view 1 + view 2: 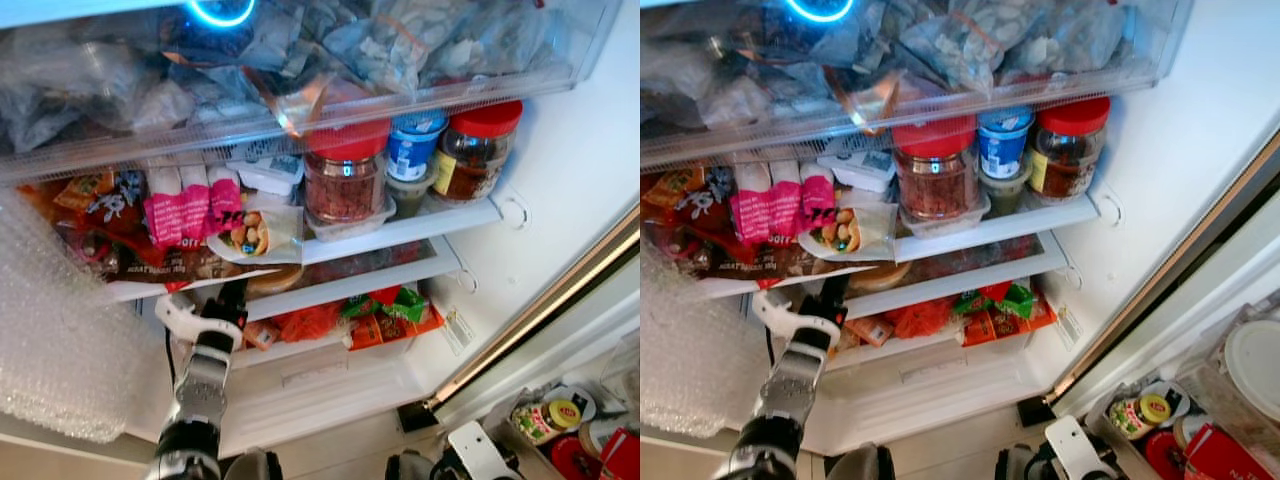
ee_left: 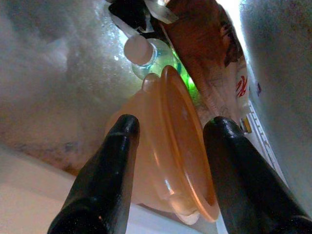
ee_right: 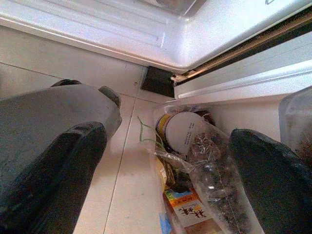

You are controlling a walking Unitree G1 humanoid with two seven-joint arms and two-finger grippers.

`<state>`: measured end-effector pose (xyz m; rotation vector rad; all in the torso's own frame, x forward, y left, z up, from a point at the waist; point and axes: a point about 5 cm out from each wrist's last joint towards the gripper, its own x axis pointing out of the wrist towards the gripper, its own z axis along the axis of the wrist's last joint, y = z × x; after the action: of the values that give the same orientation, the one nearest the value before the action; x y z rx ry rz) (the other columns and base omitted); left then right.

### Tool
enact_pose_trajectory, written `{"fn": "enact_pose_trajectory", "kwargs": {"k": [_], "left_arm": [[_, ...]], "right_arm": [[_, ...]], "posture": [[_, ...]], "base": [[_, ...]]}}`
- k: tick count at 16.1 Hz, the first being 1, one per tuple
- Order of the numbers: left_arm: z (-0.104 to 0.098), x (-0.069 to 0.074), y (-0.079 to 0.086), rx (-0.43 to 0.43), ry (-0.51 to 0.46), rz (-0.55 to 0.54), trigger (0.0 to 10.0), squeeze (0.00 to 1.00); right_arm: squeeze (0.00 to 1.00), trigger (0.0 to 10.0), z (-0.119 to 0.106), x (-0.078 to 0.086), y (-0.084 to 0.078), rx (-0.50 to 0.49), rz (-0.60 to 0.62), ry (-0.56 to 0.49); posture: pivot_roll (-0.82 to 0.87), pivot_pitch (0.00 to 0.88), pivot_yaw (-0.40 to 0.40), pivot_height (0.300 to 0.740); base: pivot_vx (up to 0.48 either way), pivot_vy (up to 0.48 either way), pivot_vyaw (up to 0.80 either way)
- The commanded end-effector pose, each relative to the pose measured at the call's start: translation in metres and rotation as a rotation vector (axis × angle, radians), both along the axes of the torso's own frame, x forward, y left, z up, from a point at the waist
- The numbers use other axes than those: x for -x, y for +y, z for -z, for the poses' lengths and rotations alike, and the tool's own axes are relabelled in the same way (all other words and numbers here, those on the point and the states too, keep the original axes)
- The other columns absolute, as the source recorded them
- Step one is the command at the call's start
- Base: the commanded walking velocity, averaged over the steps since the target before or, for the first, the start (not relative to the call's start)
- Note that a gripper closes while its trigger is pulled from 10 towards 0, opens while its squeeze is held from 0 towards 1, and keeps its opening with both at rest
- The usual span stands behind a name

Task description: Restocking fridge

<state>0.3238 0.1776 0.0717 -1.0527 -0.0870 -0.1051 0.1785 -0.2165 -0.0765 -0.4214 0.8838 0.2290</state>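
My left gripper (image 1: 231, 299) reaches into the fridge's middle shelf (image 1: 340, 290), low on the left side. In the left wrist view its two black fingers (image 2: 114, 161) stand either side of a translucent orange lidded container (image 2: 170, 146) and press on it. That container (image 1: 273, 281) shows as a tan shape resting on the shelf, just right of the gripper. Behind it sits a green bottle with a white cap (image 2: 138, 50). My right gripper (image 3: 165, 161) hangs low and open over the floor, with nothing between its fingers.
The shelf above (image 1: 400, 228) holds a red-lidded jar (image 1: 345, 180), a blue tub (image 1: 415, 150), another jar (image 1: 475, 150) and pink packets (image 1: 190, 205). A drawer of bags (image 1: 300, 60) hangs overhead. A bin of groceries (image 1: 560, 420) stands at bottom right, bubble wrap (image 1: 60, 330) at left.
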Motion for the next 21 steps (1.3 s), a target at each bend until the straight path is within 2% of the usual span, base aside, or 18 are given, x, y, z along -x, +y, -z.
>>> {"fn": "enact_pose_trajectory", "kwargs": {"k": [1, 5, 8, 14, 15, 16, 18, 19, 20, 21], "left_arm": [[0.001, 0.003, 0.003, -0.033, 0.014, 0.007, 10.0, 0.00], [0.002, 0.014, 0.004, -0.072, 0.020, 0.038, 10.0, 0.00], [0.000, 0.021, -0.008, -0.233, -0.006, 0.132, 10.0, 0.00], [-0.008, 0.034, -0.018, -0.447, -0.050, 0.200, 10.0, 0.00], [-0.007, 0.037, -0.018, -0.520, -0.047, 0.207, 10.0, 0.00], [-0.006, 0.040, -0.017, -0.558, -0.043, 0.206, 10.0, 0.00], [0.002, 0.052, -0.009, -0.713, -0.014, 0.189, 10.0, 0.00], [0.003, 0.054, -0.007, -0.738, -0.011, 0.181, 10.0, 0.00], [0.004, 0.061, -0.002, -0.885, -0.006, 0.152, 10.0, 0.00], [0.005, 0.062, 0.001, -0.955, 0.002, 0.115, 10.0, 0.00]], "right_arm": [[0.00, 10.0, 0.020, 0.038, 0.008, -0.012, 0.012, 0.172], [0.00, 10.0, 0.020, 0.037, 0.008, -0.014, 0.012, 0.169], [0.00, 10.0, 0.019, 0.036, 0.009, -0.016, 0.012, 0.170], [0.00, 10.0, 0.019, 0.034, 0.011, -0.024, 0.014, 0.169], [0.00, 10.0, 0.019, 0.034, 0.011, -0.024, 0.014, 0.169], [0.00, 10.0, 0.019, 0.034, 0.011, -0.024, 0.015, 0.169], [0.00, 10.0, 0.019, 0.033, 0.011, -0.025, 0.019, 0.171], [0.00, 10.0, 0.019, 0.033, 0.011, -0.026, 0.021, 0.172], [0.00, 10.0, 0.019, 0.033, 0.012, -0.027, 0.026, 0.174], [0.00, 10.0, 0.020, 0.033, 0.012, -0.029, 0.031, 0.175]], "posture": [[-0.18, 0.143, 0.050, 0.652], [-0.17, 0.135, 0.054, 0.652], [-0.16, 0.132, 0.056, 0.652], [-0.15, 0.129, 0.063, 0.652], [-0.15, 0.126, 0.064, 0.652], [-0.15, 0.124, 0.066, 0.652], [-0.14, 0.114, 0.071, 0.652], [-0.13, 0.113, 0.072, 0.652], [-0.13, 0.101, 0.077, 0.652], [-0.12, 0.095, 0.081, 0.652]], "base": [[0.000, 0.000, 0.00], [0.000, 0.000, 0.00], [0.000, 0.000, 0.00], [0.000, 0.000, 0.00], [0.000, 0.000, 0.00], [0.000, 0.000, 0.00], [0.000, 0.000, 0.00], [0.000, 0.000, 0.00], [0.000, 0.000, 0.00], [0.000, 0.000, 0.00]]}}
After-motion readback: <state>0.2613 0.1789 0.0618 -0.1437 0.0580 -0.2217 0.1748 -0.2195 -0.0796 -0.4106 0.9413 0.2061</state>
